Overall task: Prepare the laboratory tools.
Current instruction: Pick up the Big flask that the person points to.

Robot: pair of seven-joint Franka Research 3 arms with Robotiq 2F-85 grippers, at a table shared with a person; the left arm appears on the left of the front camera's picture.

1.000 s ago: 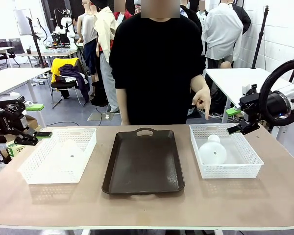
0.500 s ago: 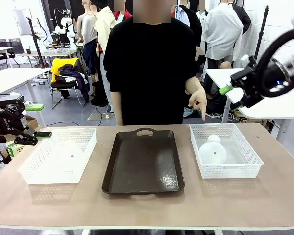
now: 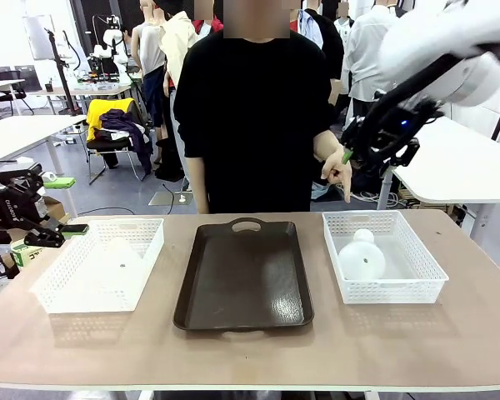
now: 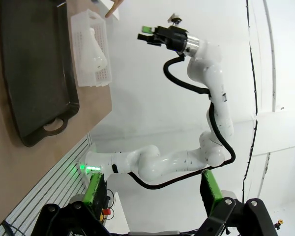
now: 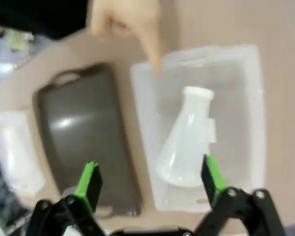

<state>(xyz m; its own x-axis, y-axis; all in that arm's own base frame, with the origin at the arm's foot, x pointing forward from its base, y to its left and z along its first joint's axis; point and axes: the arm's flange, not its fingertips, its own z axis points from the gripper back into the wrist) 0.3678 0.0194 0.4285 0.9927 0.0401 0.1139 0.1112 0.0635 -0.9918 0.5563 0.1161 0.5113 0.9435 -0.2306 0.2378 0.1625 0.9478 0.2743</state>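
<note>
One flask [image 3: 362,257] lies on its side in the basket [image 3: 392,290] right of the tray [image 3: 243,275], its neck toward the person's pointing hand [image 3: 340,167]. The other flask [image 3: 119,250] sits in the basket left of the tray. The right gripper [image 5: 150,179] hangs above, jaws spread and empty. The left gripper [image 3: 65,204], left of the tray, is likewise spread.

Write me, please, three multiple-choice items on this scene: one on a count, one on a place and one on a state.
1. How many white baskets flank the dark tray? A. one B. two C. three
2. Where does the flask on the robot's right lie? A. on the tray B. on the floor C. in the right basket
3. The right gripper is: A. open and empty B. shut on the flask C. shut and empty

Key: 1 B, the left basket and the right one stand either side of the tray. 2 C, lattice walls surround it. 3 A, its green pads stand wide apart, high over the basket.
</note>
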